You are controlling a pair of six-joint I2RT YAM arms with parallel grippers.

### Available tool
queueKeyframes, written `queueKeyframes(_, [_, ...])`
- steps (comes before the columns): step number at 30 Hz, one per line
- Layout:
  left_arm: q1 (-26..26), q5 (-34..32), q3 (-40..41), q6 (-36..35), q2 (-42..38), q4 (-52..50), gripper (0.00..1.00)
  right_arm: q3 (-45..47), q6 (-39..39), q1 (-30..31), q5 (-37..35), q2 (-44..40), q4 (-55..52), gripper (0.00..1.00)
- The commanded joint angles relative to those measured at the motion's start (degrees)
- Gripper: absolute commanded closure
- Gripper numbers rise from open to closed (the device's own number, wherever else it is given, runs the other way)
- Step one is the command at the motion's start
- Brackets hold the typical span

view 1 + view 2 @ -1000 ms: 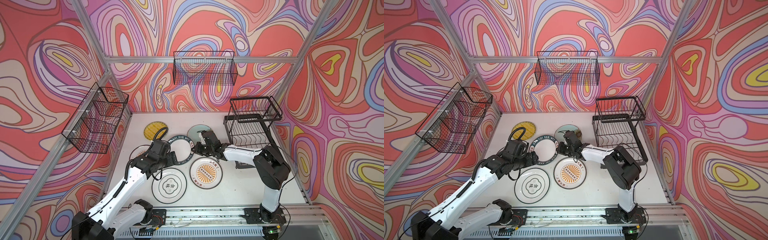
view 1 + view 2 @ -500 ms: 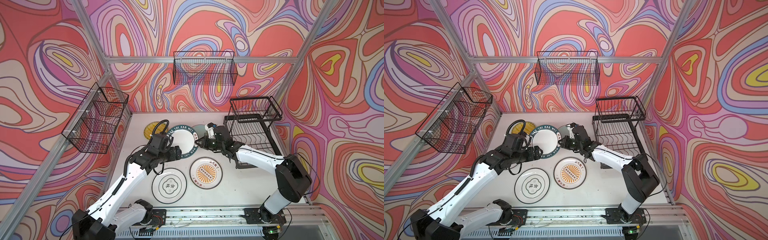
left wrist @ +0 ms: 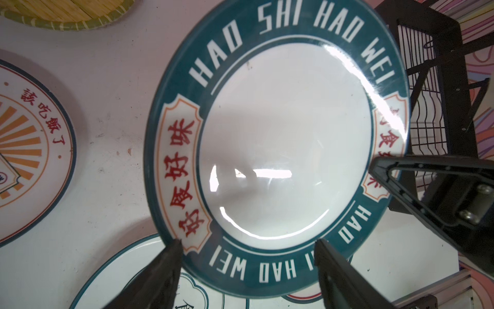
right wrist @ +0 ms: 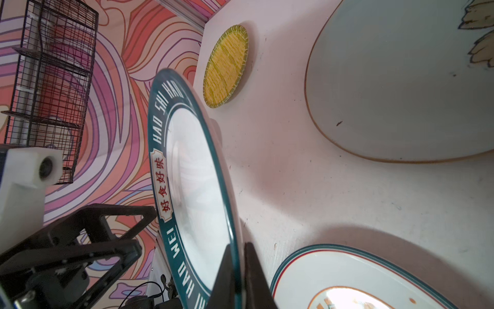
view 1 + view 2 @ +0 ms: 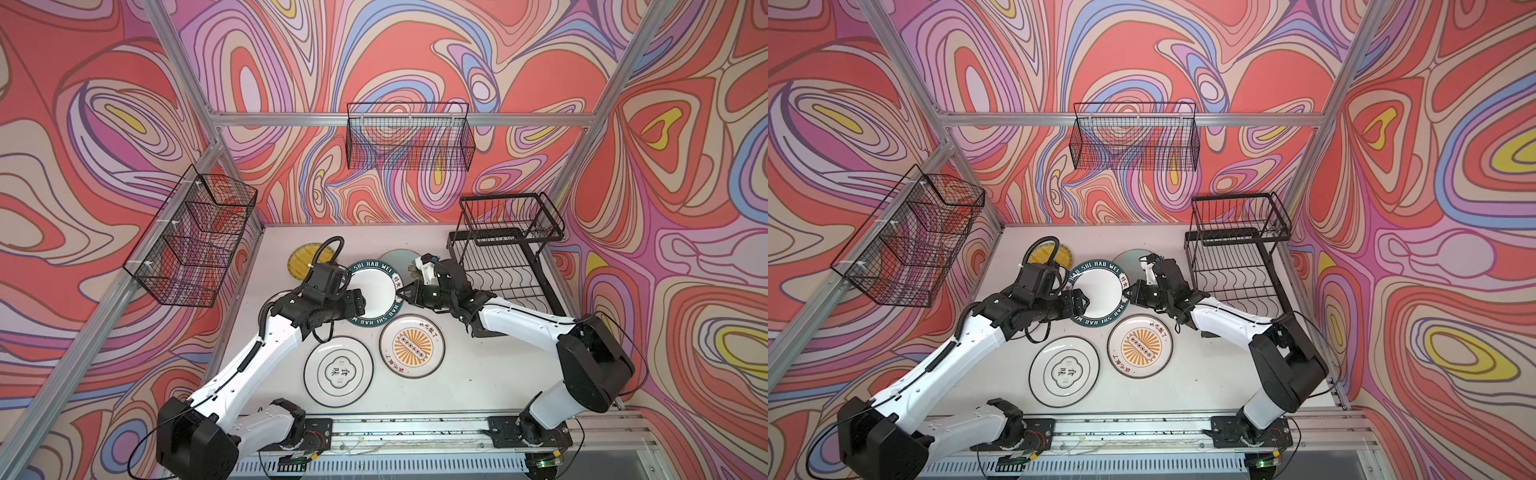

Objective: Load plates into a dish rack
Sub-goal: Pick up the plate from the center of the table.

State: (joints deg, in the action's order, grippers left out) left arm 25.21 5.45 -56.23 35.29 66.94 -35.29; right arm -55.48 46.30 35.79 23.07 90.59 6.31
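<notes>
The right hand grips the plate by its rim nearest the rack; the left hand stands open at the opposite rim.

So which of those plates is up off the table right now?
The white plate with the dark lettered rim: the right pincer pinches its edge and holds it tilted; the others lie flat on the table.

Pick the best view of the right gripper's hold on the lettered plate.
Right wrist view: the right gripper pinches the rim of the lettered plate, seen edge-on. The left wrist view shows the plate's face and part of that gripper. Both top views show the contact too small to judge.
</notes>
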Motion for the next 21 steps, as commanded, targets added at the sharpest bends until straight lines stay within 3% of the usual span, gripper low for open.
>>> queueKeyframes(1, [-0.7,0.2,1.8,2.1,0.9,2.6,0.24,0.5,-0.6,-0.3,2.1,-2.9,5.1,1.0])
queueKeyframes(8, [-1.0,-0.7,2.9,3.0,-0.1,3.7,0.28,1.1,-1.1,-0.4,1.0,-4.4,4.7,1.0])
queueKeyframes(21, [-1.4,-6.1,3.8,3.0,-5.9,-0.3,0.25,1.2,-1.9,-1.1,-1.0,-5.8,3.2,1.0])
